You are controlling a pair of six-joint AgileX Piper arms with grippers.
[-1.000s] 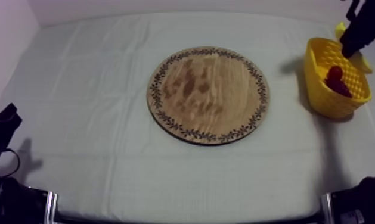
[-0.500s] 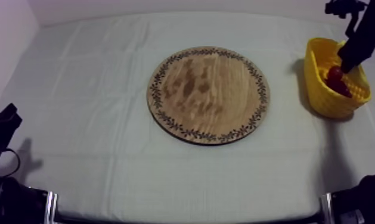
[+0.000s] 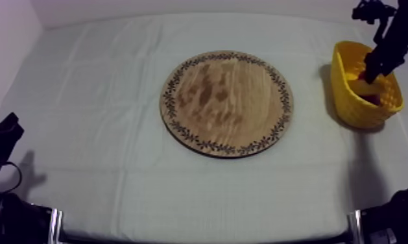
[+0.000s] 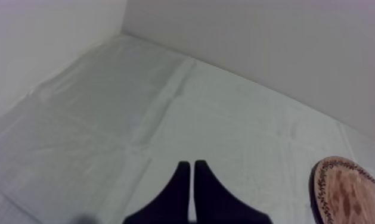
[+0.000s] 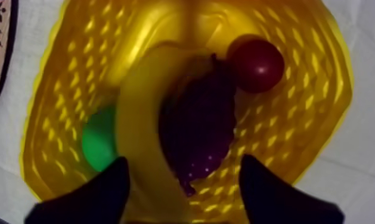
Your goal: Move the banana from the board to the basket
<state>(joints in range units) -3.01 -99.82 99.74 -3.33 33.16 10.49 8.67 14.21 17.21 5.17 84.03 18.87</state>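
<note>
Banana (image 5: 139, 113) in basket (image 5: 303, 119); my right gripper (image 5: 183, 161) above it, fingers spread.

Banana lies curved along the basket floor. It touches the grapes (image 5: 198, 119) on one side and sits just beside the pear (image 5: 99, 140) on the other. The small red fruit (image 5: 256, 64) rests against the grapes near the basket wall. My right fingers (image 5: 106, 190) stand wide apart over the basket and grasp nothing. In the top view the basket stands at the table's right edge, well apart from the board (image 3: 226, 102), which is bare at the centre of the cloth (image 3: 115, 162). My left gripper (image 4: 191, 164) sits low at the left side, above the cloth well away from the board. Its fingers are pressed together in a narrow wedge, with nothing between them.
</note>
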